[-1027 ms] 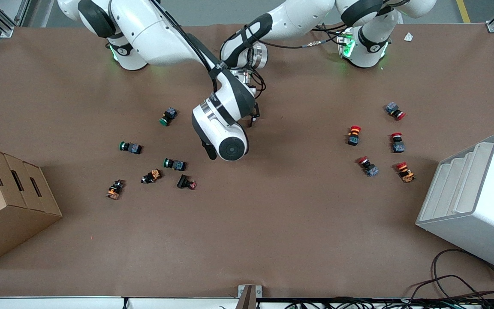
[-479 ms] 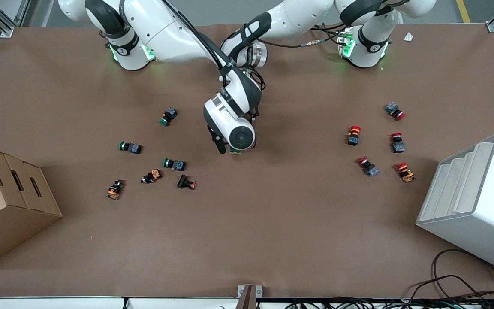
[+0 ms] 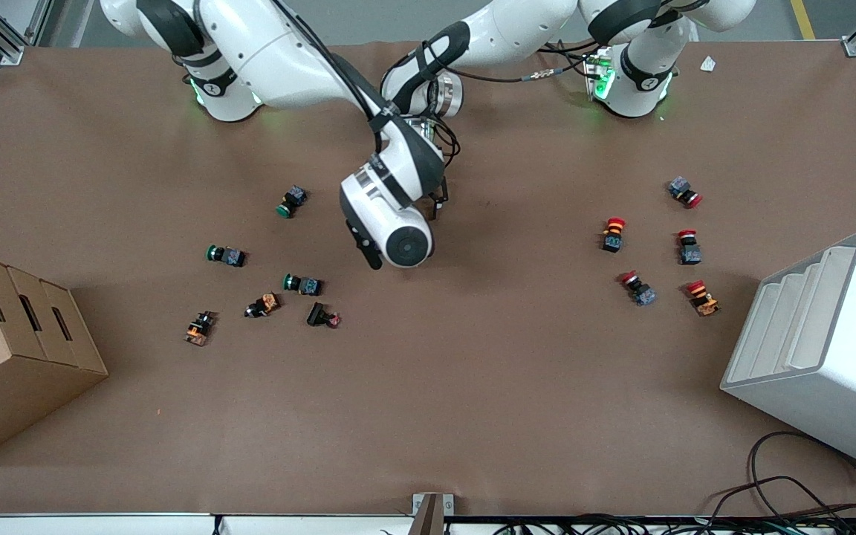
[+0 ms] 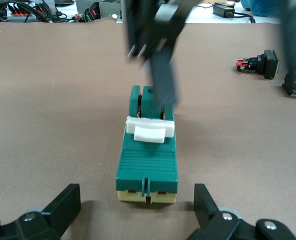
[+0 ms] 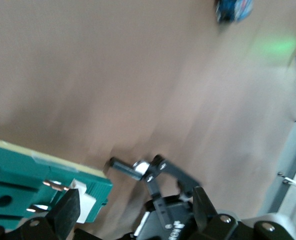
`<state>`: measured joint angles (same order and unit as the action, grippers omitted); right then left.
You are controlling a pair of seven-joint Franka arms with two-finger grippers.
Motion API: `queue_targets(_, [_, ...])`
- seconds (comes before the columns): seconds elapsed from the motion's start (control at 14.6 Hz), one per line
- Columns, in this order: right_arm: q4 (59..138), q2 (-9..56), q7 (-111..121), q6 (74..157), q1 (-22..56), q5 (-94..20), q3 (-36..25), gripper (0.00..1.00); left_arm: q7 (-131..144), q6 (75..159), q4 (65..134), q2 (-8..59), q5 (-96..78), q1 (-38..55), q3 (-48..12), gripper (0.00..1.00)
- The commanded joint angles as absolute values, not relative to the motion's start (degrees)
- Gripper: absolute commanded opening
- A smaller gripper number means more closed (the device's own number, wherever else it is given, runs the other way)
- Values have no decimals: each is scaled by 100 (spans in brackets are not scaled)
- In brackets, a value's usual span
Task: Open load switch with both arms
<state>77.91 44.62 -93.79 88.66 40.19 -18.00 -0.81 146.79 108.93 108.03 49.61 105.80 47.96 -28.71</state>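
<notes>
The load switch [image 4: 148, 155] is hidden in the front view under the right arm's wrist, mid-table. In the left wrist view it lies flat between the left gripper [image 4: 135, 212]'s wide-open fingers, ready for bracing. In the right wrist view, the right gripper [image 5: 133, 212] hovers open over the switch's lever [image 5: 83, 200] end, holding nothing.

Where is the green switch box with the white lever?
The load switch lies on the brown table near its middle, between both grippers; in the front view the right arm hides it.
</notes>
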Motion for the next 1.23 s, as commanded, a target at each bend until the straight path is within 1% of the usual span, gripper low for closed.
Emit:
queue_targets(0.0, [7928, 3877, -8432, 8412, 3421, -1811, -44, 100, 14757, 11013, 10688, 5265, 10652, 4869, -2865, 99])
queue_targets(0.21, [7937, 3481, -6939, 8394, 2928, -1461, -202, 100, 14635, 11004, 10670, 5203, 10626, 4860, -2865, 99])
queue_targets(0.34, [7971, 3253, -5693, 8394, 2577, -995, -202, 100, 14502, 11004, 10652, 5168, 10565, 4860, -2874, 99])
queue_targets(0.62, [7928, 2796, -2854, 8437, 1742, -335, -202, 100, 14161, 10925, 10363, 5028, 10004, 4878, -2935, 99])
queue_targets(0.82, [7867, 2497, -1848, 8542, 1267, 34, -202, 100, 13870, 10925, 10126, 4712, 9397, 4852, -3050, 98])
queue_targets(0.96, [7901, 2260, -1208, 8840, 1056, 289, -202, 100, 13589, 10925, 9898, 4510, 8949, 4852, -3059, 98])
queue_targets(1.1, [7928, 2128, -740, 8877, 705, 273, -193, 100, 13133, 10925, 9582, 4273, 8265, 4843, -3050, 98])
queue_targets(1.16, [8067, 2014, -625, 8894, 564, 255, -193, 100, 12818, 10925, 9484, 4080, 7862, 4791, -3050, 98])
